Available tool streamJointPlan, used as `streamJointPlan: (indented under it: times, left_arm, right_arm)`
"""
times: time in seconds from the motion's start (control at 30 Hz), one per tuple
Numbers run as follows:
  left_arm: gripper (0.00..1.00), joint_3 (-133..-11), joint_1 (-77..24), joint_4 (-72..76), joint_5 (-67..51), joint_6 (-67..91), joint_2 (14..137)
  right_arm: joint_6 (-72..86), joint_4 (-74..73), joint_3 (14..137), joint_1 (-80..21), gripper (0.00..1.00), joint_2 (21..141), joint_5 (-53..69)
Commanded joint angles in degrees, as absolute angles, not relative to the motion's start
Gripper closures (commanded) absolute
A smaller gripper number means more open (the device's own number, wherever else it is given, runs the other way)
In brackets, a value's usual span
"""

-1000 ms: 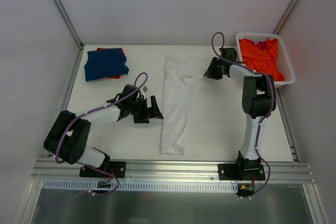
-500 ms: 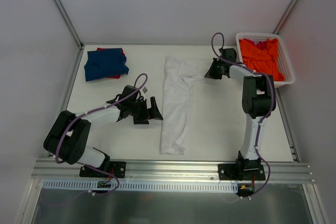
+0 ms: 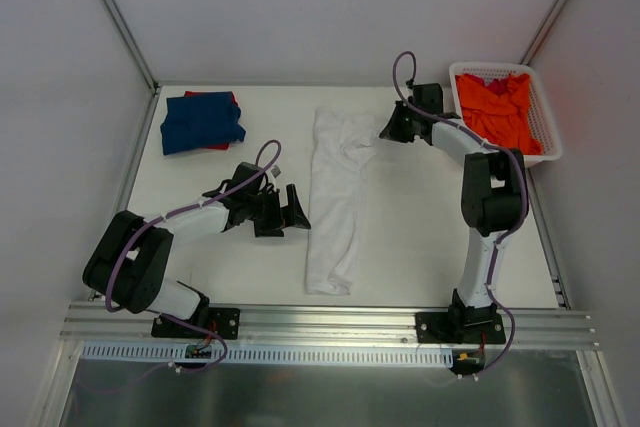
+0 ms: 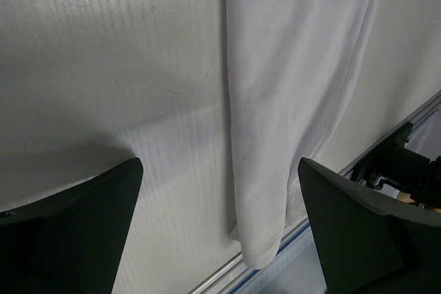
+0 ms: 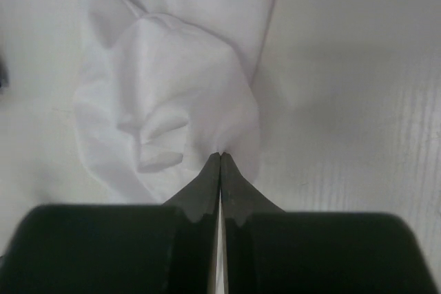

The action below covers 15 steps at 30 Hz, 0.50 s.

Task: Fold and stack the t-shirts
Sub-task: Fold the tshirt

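While our right gripper pinches a bunched fold of the white t-shirt, jaws pressed together on the cloth, our left gripper hangs spread wide and empty just beside its left edge.
Since 1 second ago the right gripper has carried that fold leftward; the shirt lies mid-way across the table as 1 long strip, near to far, collar end probably far.

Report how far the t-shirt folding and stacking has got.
Done: the dark blue t-shirt lies folded on the red t-shirt at the far left corner. In hand: the white t-shirt is a long strip mid-table; the right gripper is shut on its far end, the left gripper open beside it. Left: finishing the white fold, and the orange t-shirt, crumpled in the basket.
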<state>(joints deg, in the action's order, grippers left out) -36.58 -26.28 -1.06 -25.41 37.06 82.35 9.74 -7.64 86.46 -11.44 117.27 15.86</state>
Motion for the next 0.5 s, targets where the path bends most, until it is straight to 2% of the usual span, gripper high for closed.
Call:
streamJointPlan:
  times: [0.0, 0.47]
  left_arm:
    - [0.02, -35.8, -26.5, -0.2, -26.4, 37.6, 80.8]
    - [0.03, -35.4, -26.5, -0.3, -26.6, 37.3, 80.9]
  right_arm:
    - [8.0, -8.6, 89.0, -13.9, 1.00, 111.4, 15.6]
    - [7.8, -11.2, 95.7, -21.8, 1.00, 115.7, 14.6]
